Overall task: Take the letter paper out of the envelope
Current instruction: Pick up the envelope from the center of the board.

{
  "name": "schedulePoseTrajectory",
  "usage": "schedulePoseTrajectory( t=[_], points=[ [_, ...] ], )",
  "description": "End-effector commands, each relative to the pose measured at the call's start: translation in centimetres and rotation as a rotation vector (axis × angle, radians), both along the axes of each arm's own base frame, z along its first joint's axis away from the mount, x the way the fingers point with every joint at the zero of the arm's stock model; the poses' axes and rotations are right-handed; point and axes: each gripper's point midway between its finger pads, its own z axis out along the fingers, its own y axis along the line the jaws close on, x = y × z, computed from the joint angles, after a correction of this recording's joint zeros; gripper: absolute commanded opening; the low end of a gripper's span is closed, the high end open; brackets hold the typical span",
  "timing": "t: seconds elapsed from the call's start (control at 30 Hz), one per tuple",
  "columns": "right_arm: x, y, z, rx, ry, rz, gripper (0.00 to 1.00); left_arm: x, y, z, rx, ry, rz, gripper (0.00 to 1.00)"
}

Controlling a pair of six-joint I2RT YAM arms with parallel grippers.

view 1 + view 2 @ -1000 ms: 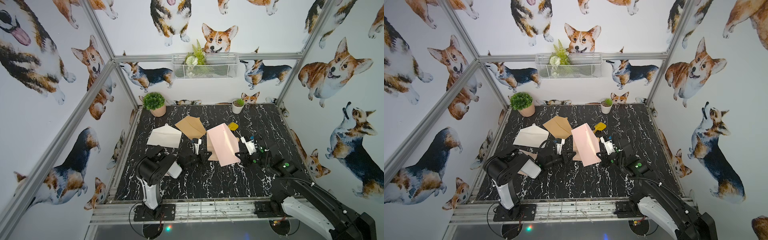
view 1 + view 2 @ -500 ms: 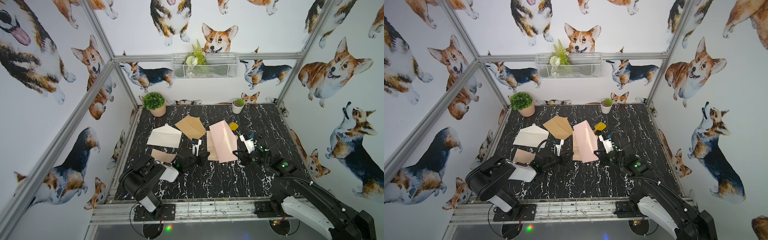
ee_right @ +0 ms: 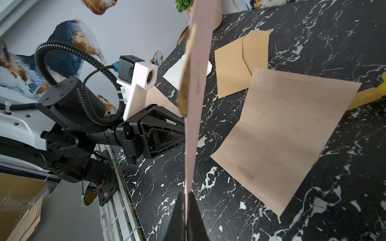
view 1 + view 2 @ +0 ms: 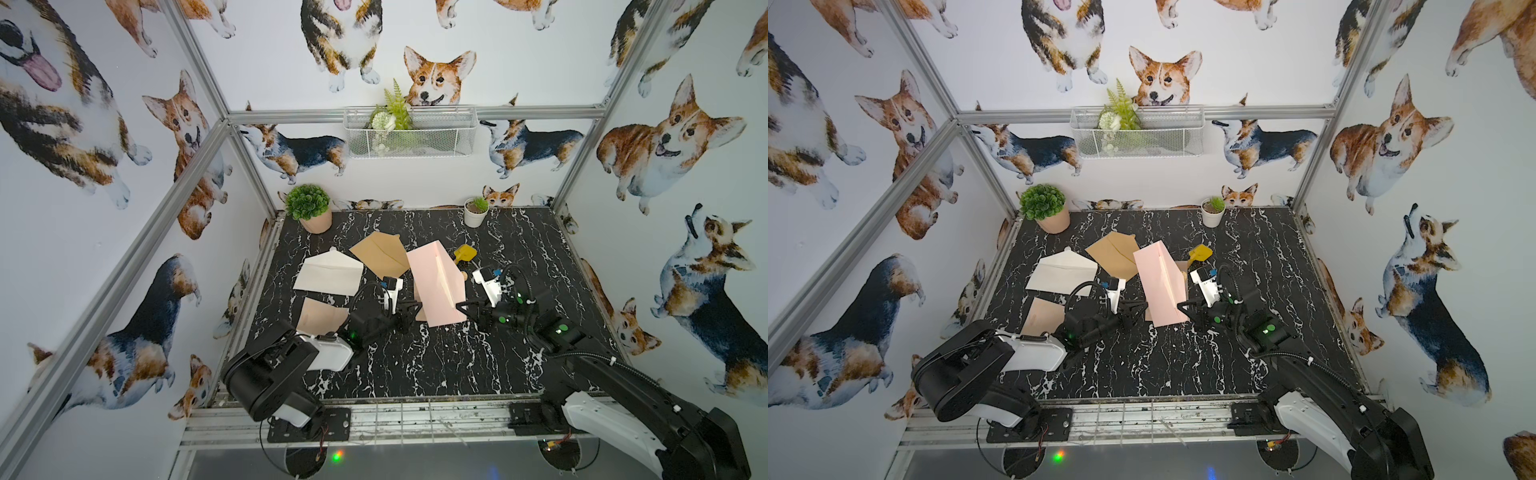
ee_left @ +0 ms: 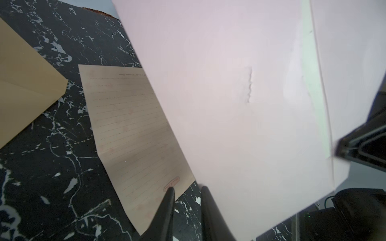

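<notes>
Lying bare in front, marble table (image 4: pixel 436 374), right gripper (image 3: pixel 186 195) pinching bottom edge of raised pink envelope (image 3: pixel 197 83), left gripper (image 5: pixel 187 188) slightly spread in the air beside envelope, paper flat on table just beside envelope, printed heading unreadable, brown envelope (image 4: pixel 380 253) beyond.

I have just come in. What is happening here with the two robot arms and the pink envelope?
The right gripper is shut on an edge of the pink envelope and holds it raised, on edge, above the black marble table. A separate lined sheet lies flat on the table beside and below the envelope. The left gripper is in the air beside the envelope, its jaws a little apart and gripping nothing. The letter appears to be still in the envelope.
</notes>
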Motion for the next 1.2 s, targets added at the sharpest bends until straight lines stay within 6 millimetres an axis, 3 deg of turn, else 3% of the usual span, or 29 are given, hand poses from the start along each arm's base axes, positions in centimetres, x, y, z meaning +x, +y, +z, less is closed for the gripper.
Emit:
schedulePoseTrajectory(
  t=[0.0, 0.6, 0.97, 1.17],
  points=[
    [0.0, 1.4, 1.9, 0.073, -0.042, 0.048, 0.0, -0.1, -0.3, 0.8, -0.007, -0.045, -0.016, 0.25],
    [0.7, 3.7, 0.3, 0.155, -0.001, 0.091, 0.0, -0.5, 0.6, 2.5, -0.027, -0.107, 0.005, 0.3],
    [0.1, 3.5, 1.1, 0.189, -0.037, 0.106, 0.0, -0.1, 2.6, 2.8, 0.02, -0.136, 0.098, 0.35],
    [-0.7, 4.2, 2.2, 0.251, -0.056, 0.172, 0.0, -0.2, 2.7, 3.2, 0.017, -0.149, 0.098, 0.37]
  ],
)
